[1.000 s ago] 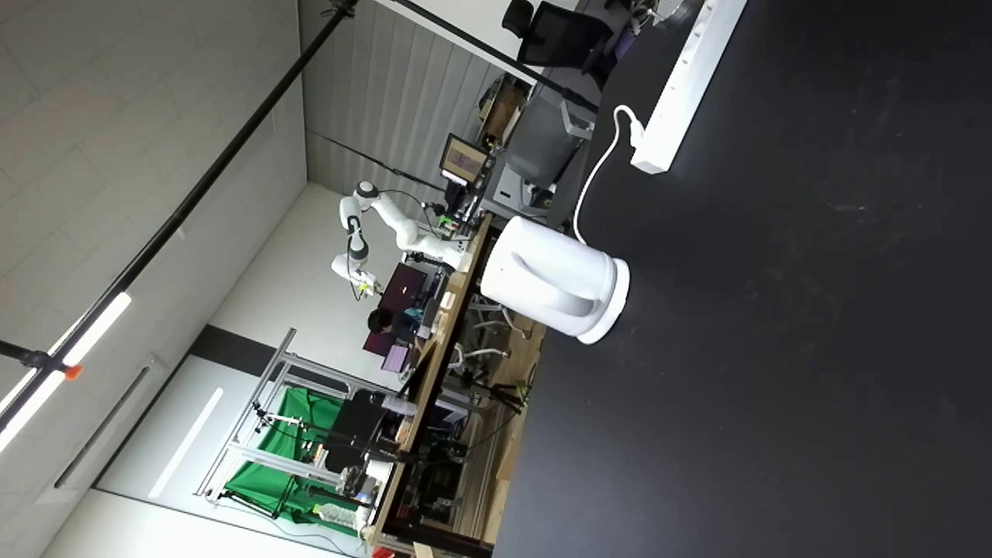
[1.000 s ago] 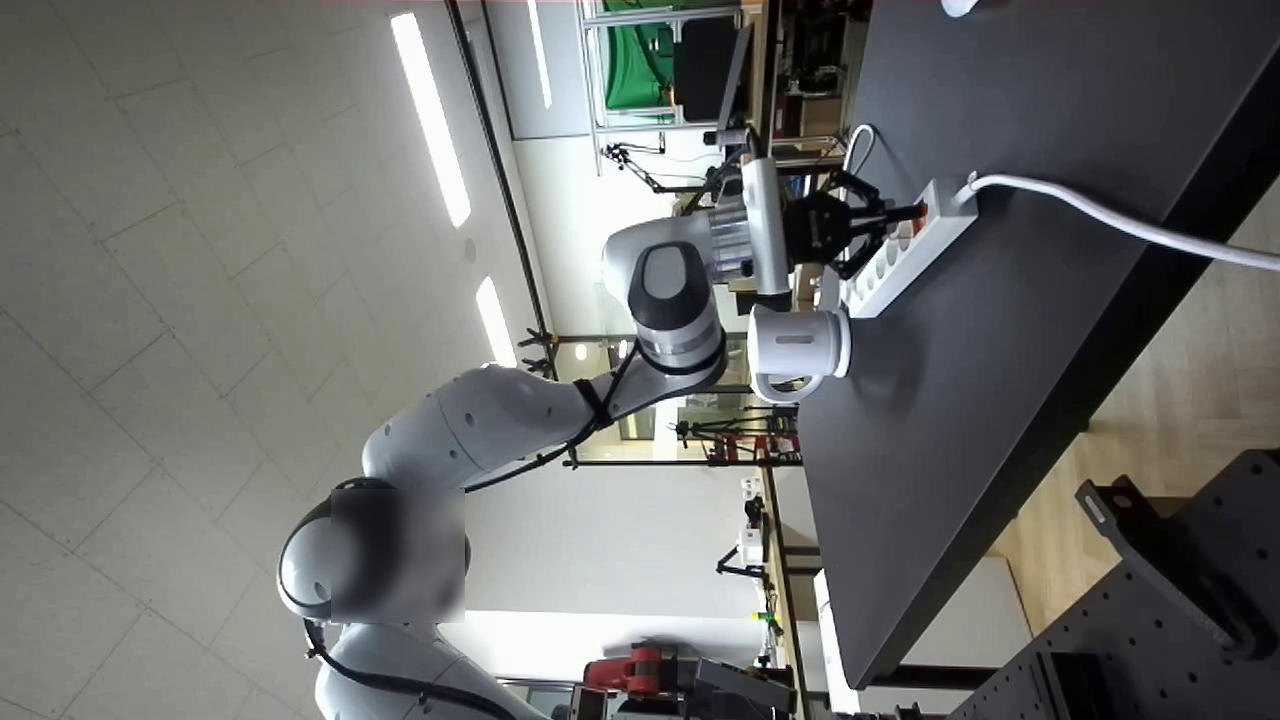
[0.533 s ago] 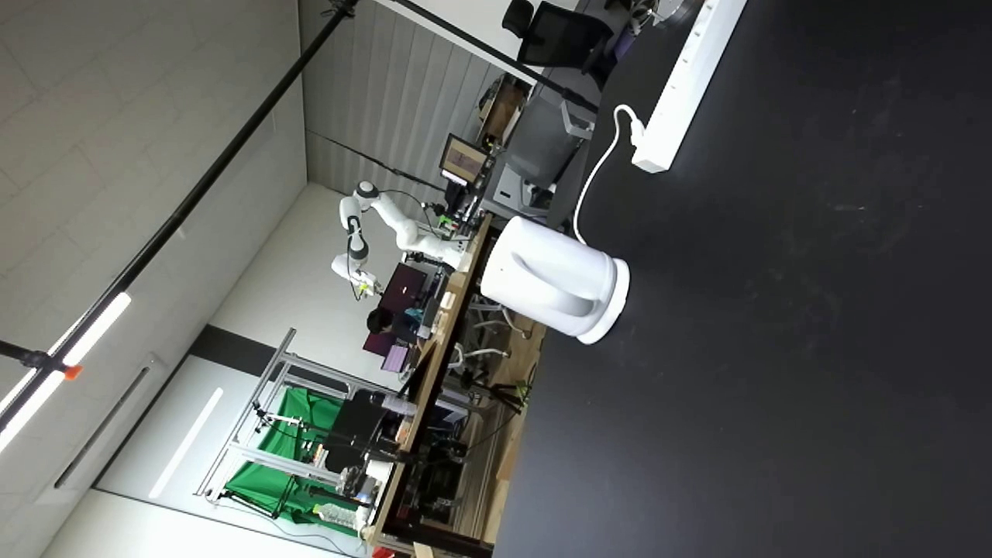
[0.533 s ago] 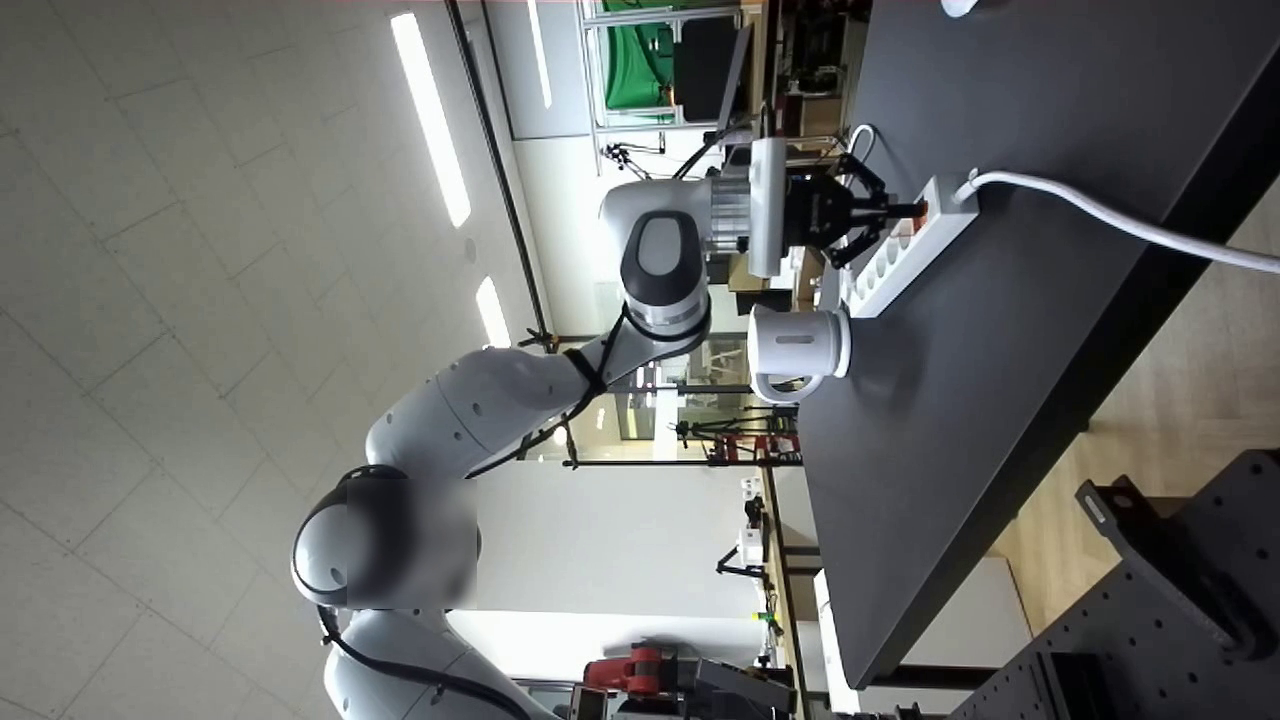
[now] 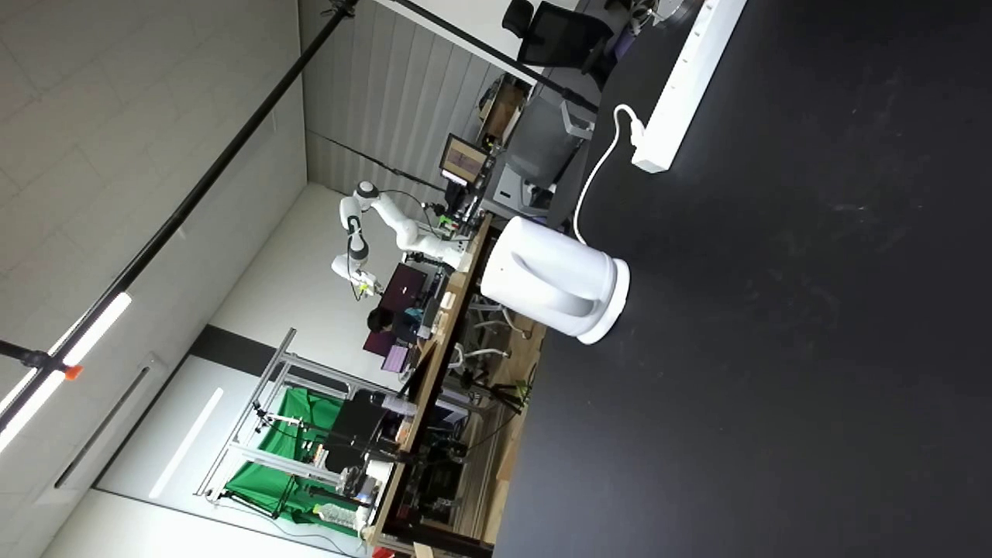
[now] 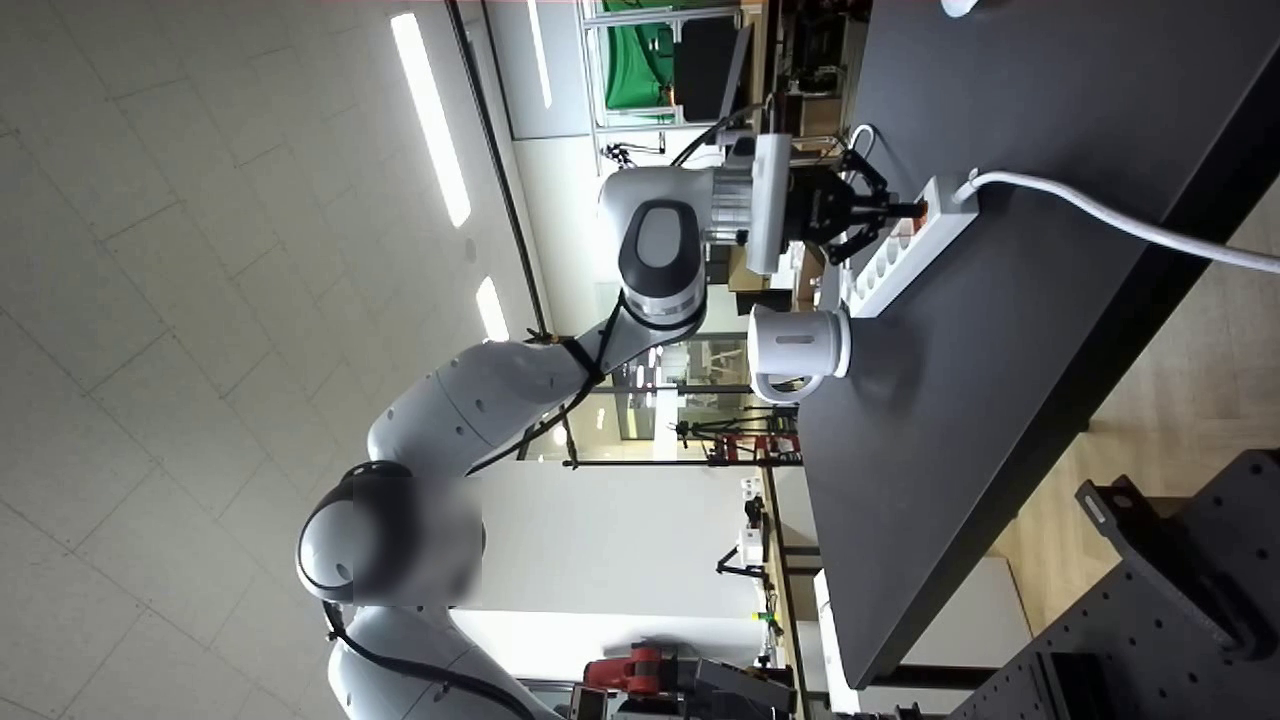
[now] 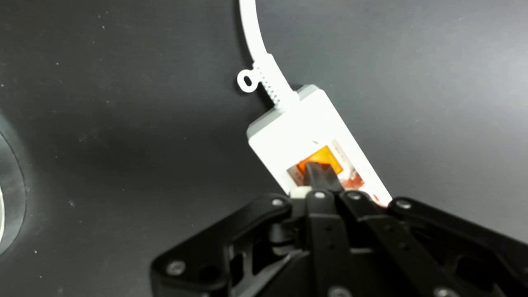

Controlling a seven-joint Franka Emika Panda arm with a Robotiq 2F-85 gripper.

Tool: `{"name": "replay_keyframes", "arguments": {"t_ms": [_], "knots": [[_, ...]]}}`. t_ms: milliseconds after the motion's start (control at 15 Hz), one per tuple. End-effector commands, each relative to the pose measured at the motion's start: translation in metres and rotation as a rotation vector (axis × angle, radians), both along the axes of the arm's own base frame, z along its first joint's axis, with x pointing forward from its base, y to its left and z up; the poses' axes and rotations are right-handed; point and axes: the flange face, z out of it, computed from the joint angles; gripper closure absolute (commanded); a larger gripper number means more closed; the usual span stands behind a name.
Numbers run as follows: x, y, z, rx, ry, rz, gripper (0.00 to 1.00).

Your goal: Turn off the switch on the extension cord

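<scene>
The extension cord is a long white power strip lying on the dark table. It shows in both exterior views (image 5: 682,101) (image 6: 922,258) and in the wrist view (image 7: 305,128). Its orange switch (image 7: 326,156) is near the end where the thick white cable (image 7: 253,29) enters. My gripper (image 7: 324,173) is shut and empty. Its joined fingertips are over the switch and hide its lower part. In an exterior view the gripper (image 6: 912,210) points at the strip's end, its tips at the switch. I cannot tell whether they press it.
A white jug-like appliance (image 6: 795,340) stands by the strip's far end; it also shows in an exterior view (image 5: 550,271). A thin white cable (image 5: 597,174) runs from the strip towards it. A round clear-edged object (image 7: 10,194) is at the left edge of the wrist view.
The wrist and gripper body have swung up in the picture and turned more level. The fingertips stay at about the same spot on the switch. The strip and the appliance have not moved visibly.
</scene>
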Motion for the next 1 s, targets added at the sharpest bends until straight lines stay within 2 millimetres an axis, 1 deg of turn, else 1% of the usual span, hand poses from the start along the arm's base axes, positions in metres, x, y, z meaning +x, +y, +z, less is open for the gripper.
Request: {"name": "replay_keyframes", "arguments": {"t_ms": [0, 200, 533, 933], "knots": [[0.001, 0.002, -0.042, -0.027, 0.001, -0.016, 1.0], [-0.004, 0.012, -0.035, -0.087, -0.034, 0.051, 1.0], [-0.019, 0.025, -0.034, -0.137, -0.084, 0.123, 1.0], [-0.037, 0.035, -0.033, -0.19, -0.169, 0.174, 1.0]]}}
